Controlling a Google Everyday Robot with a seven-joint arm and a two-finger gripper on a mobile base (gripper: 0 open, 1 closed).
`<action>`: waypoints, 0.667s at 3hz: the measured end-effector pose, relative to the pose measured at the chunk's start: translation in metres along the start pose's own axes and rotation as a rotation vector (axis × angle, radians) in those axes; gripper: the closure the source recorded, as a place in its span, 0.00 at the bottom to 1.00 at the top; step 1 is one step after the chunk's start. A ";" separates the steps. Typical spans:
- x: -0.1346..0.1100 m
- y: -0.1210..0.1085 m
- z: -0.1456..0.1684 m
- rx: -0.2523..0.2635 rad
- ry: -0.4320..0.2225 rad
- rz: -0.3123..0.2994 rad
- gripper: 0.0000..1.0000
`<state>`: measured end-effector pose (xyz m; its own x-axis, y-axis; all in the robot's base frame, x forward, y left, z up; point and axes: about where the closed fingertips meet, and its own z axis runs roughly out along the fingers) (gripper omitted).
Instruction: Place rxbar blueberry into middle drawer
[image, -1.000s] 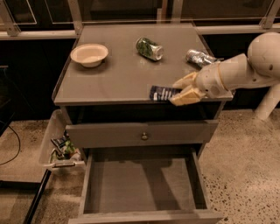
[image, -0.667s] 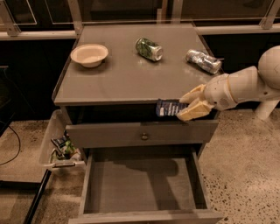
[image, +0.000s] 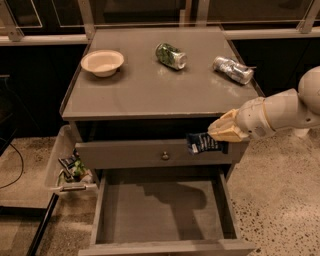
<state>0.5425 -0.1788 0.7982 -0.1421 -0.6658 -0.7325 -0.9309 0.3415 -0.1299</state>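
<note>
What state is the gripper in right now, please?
Gripper: closed on the rxbar blueberry, in front of the knobbed drawer front, above the open middle drawer.

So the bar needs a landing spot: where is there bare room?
The drawer is bare across its whole floor. The tabletop is free in front; bowl, green can and silver can crowd the back. The gripper holds the bar before the knobbed front.

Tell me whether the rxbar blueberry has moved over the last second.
Yes. Held in the gripper, the rxbar blueberry has come down from the front edge of the tabletop to in front of the knobbed drawer front, above the open middle drawer.
</note>
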 end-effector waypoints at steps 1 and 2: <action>-0.010 -0.002 0.006 -0.007 0.020 -0.054 1.00; -0.005 0.005 0.010 -0.008 0.029 -0.046 1.00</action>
<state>0.5417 -0.1670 0.7945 -0.1085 -0.6998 -0.7061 -0.9393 0.3047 -0.1577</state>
